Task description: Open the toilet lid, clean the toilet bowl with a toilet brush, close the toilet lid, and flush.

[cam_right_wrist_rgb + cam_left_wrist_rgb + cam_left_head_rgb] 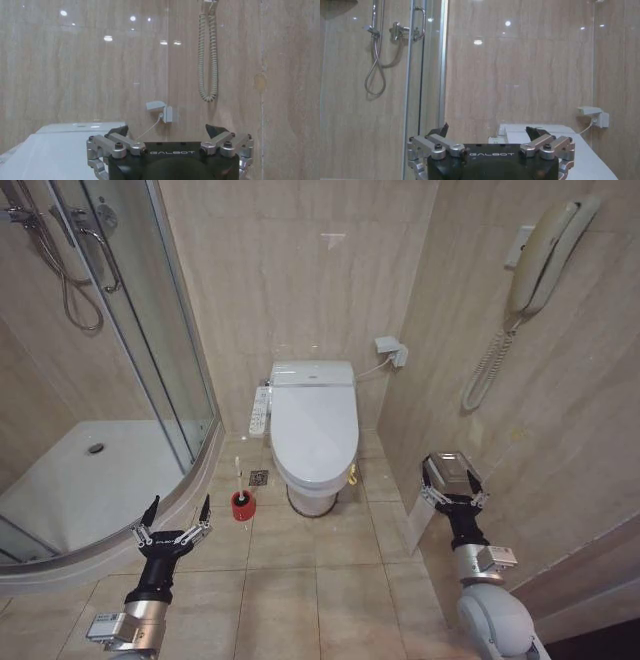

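- Toilet lid (315, 425) lies shut, flat over the toilet bowl (312, 498), which stands on the tiled floor (330, 580) against the back wall, in the middle of the head view.
- A small yellow tag (352, 474) shows low by the toilet's base, on the robot's right side of the bowl.
- A long white button panel (260, 412) runs along the bowl's side toward the robot's left.
- The toilet brush (240, 492) stands upright in its round red holder on the floor, just beside the bowl's base on the robot's left, between the bowl and the curved shower tray (90, 480).
- The left gripper (173, 520) is held level, high over the floor near the shower tray's rim, well short of the brush; its fingers are spread wide and hold nothing.
- In the left wrist view the left gripper (487, 132) points toward the back wall, with the shower's glass door (425, 75) to one side and the toilet's white top beyond its fingertips.
- The right gripper (452, 477) is raised near the side wall on the robot's right, apart from the toilet; its fingers are also wide open and empty.
- In the right wrist view the right gripper (167, 131) faces the tiled wall, with a wall socket (161, 111) and the coiled cord (208, 60) of a wall telephone (545, 255) ahead of it.
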Available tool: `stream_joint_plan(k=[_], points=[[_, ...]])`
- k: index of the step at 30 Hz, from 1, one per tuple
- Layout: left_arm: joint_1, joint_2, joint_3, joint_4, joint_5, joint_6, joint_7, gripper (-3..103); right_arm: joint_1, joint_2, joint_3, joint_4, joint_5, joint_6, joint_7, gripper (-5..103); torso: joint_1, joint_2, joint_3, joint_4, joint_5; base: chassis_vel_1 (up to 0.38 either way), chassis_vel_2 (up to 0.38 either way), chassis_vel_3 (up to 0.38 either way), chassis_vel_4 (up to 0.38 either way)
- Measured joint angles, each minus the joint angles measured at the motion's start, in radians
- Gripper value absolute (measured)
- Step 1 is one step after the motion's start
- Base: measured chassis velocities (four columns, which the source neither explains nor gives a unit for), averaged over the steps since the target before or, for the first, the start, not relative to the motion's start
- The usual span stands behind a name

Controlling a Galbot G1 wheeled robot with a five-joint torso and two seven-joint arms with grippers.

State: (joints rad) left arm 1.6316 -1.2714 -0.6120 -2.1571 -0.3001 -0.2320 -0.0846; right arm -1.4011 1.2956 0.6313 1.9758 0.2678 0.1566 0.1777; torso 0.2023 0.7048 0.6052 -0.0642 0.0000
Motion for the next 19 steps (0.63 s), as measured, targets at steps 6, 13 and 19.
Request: stream_joint_plan(k=[6,13,19], points=[[0.000,0.000,0.000,0.000,0.000,0.000,0.000,100,0.000,0.000,0.000,0.000,0.000,0.000,0.000,100,0.001,0.000,0.000,0.0003,-0.0001,-0.019,0.019,0.033,-0.016],[0.000,0.000,0.000,0.000,0.000,0.000,0.000,100,0.000,0.000,0.000,0.000,0.000,0.000,0.000,100,0.001,0.000,0.000,0.0002,0.0000,0.000,0.000,0.000,0.000],[0.000,0.000,0.000,0.000,0.000,0.000,0.000,100,0.000,0.000,0.000,0.000,0.000,0.000,0.000,100,0.001,0.000,0.000,0.0002,-0.0001,0.000,0.000,0.000,0.000]])
